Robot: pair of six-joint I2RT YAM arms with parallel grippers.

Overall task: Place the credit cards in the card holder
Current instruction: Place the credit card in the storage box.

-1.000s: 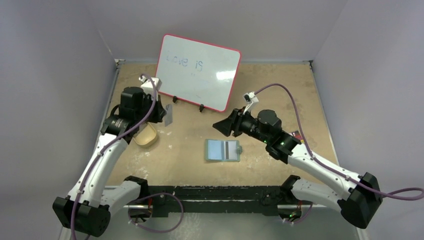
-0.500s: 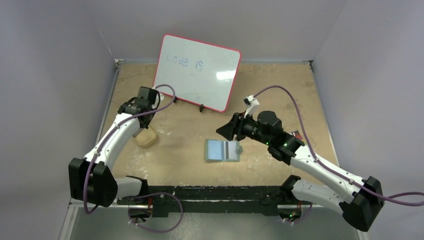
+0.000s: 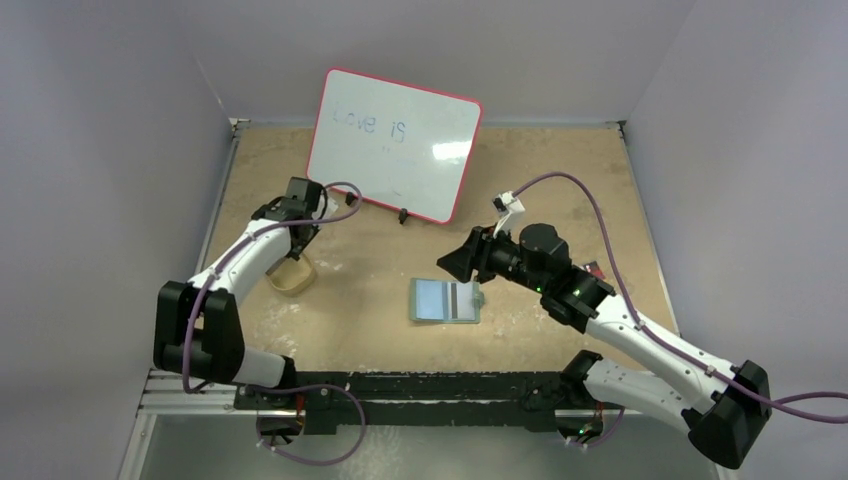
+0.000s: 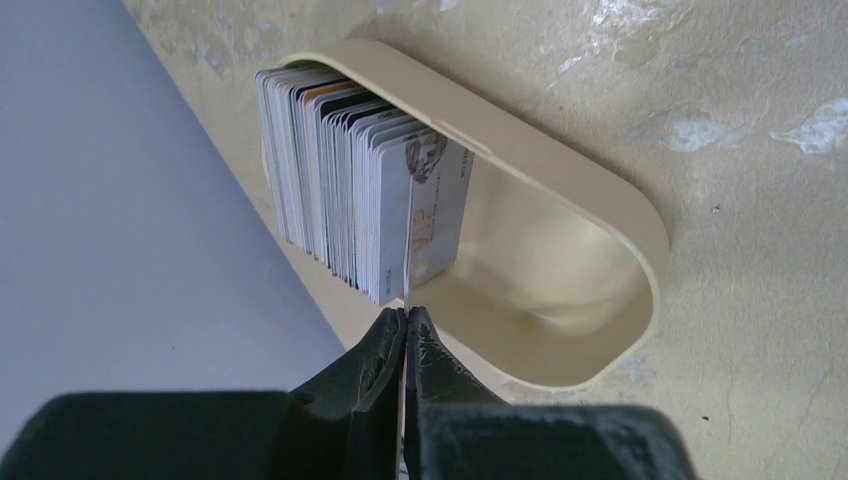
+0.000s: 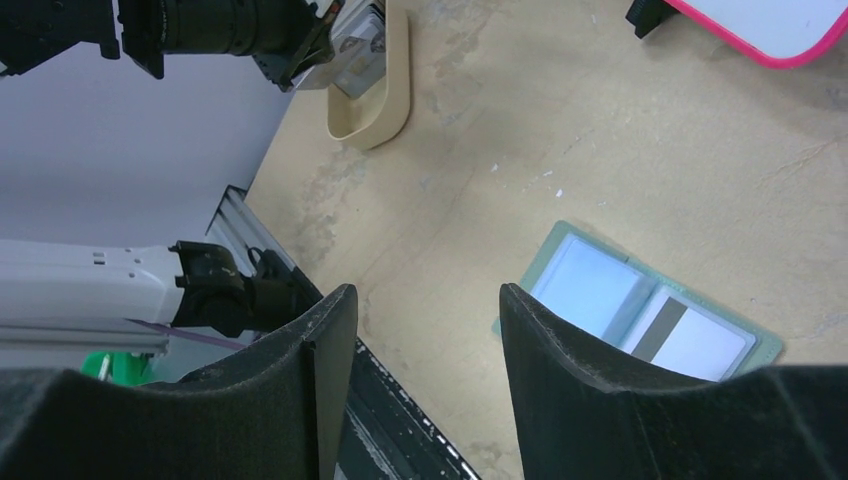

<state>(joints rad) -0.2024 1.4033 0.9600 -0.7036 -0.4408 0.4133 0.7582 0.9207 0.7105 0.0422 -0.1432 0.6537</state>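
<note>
The sage-green card holder lies open on the table. It holds a pale blue card and a whitish card with a dark stripe. It also shows in the right wrist view. A beige oval tray holds an upright stack of several credit cards. My left gripper is shut on the edge of a thin card at the front of the stack, just over the tray. My right gripper is open and empty, hovering just behind the holder.
A pink-framed whiteboard stands propped at the back. The grey left wall runs close beside the tray. The table's front rail lies below my right gripper. A small dark object lies at the right, behind my right arm.
My left arm has lowered, bringing the card it held up in the air down to the tray. My right gripper has shifted slightly right.
</note>
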